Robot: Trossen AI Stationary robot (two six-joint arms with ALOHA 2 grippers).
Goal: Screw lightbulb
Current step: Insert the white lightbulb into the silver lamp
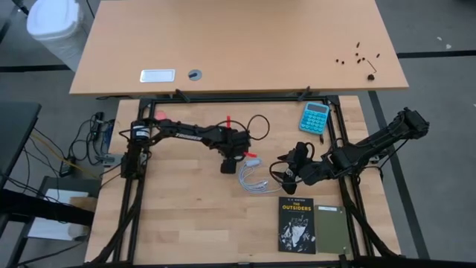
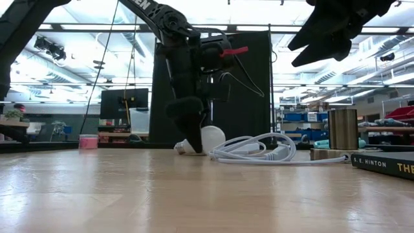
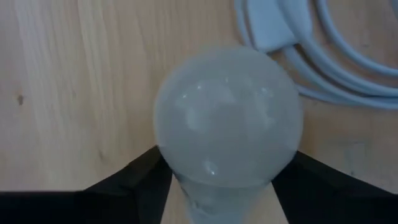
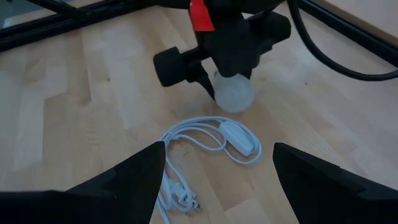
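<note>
Two dark, nearly black jointed arms of matte links. Left arm (image 1: 186, 134): white lettering along the long link, a red tab near the wrist, a thin black cable looping free above it. Left gripper (image 4: 214, 78): blocky black housing with wedge-shaped fingers (image 3: 134, 180). Right arm (image 1: 372, 141): bulkier dark casing. Right gripper (image 4: 217, 177): broad, tapering black fingers (image 4: 134, 174).

The white, frosted, pear-shaped lightbulb (image 3: 227, 115) fills the centre of the left wrist view, its rounded dome toward the camera. The left gripper (image 3: 224, 186) brackets the bulb's narrower lower part, one dark finger (image 3: 138, 177) against each side. Beyond the bulb lies a coiled white plastic cable (image 3: 339, 62) with a flat inline switch (image 3: 268, 22), all on a light wooden tabletop (image 3: 74, 93).
</note>
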